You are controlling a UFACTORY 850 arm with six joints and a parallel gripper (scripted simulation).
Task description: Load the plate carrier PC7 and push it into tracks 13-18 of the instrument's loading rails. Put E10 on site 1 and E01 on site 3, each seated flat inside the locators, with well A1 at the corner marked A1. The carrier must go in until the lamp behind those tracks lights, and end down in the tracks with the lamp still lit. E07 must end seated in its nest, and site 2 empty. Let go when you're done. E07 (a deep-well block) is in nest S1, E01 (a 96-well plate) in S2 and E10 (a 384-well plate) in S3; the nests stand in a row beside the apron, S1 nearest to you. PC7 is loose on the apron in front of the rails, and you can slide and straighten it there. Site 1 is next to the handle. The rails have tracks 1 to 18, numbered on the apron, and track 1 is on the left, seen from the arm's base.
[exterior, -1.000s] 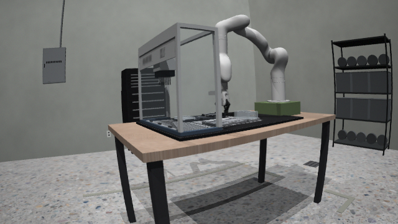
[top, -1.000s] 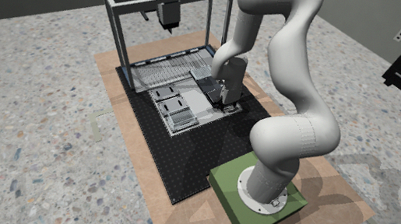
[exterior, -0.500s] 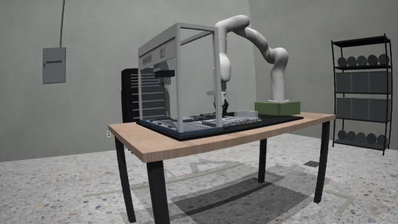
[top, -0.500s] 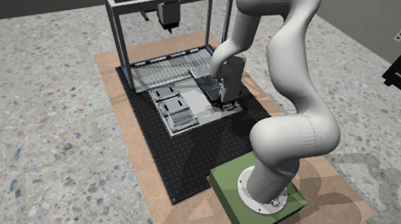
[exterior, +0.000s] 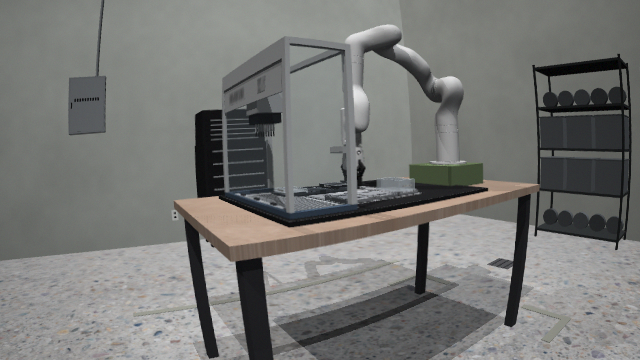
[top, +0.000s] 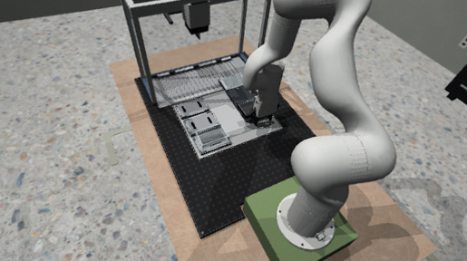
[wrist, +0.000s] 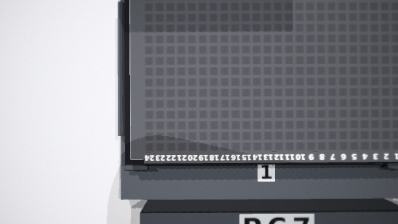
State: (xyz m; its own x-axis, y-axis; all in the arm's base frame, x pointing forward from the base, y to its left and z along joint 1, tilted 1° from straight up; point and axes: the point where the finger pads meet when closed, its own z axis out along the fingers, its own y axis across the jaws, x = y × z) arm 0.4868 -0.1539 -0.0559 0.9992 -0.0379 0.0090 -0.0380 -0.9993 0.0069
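The 384-well plate E10 point(wrist: 265, 80) lies on the dark carrier PC7 point(wrist: 260, 187) just above the site label 1 point(wrist: 266, 172); its column numbers run from 24 at the left to 1 at the right along the near edge. In the top view the carrier point(top: 244, 100) lies on the pale apron in front of the rails, with a lighter plate, probably E01 point(top: 231, 83), on its far end. My gripper point(top: 263, 117) is on the handle end of the carrier, holding it; its fingers do not show in the wrist view. The deep-well block E07 point(top: 212, 139) sits in the nearest nest.
The instrument frame point(top: 188, 28) with its pipetting head point(top: 196, 15) stands over the rails point(top: 196, 81). Two nests point(top: 196, 115) beyond E07 look empty. The arm's green base point(top: 297, 231) is at the near right of the black mat.
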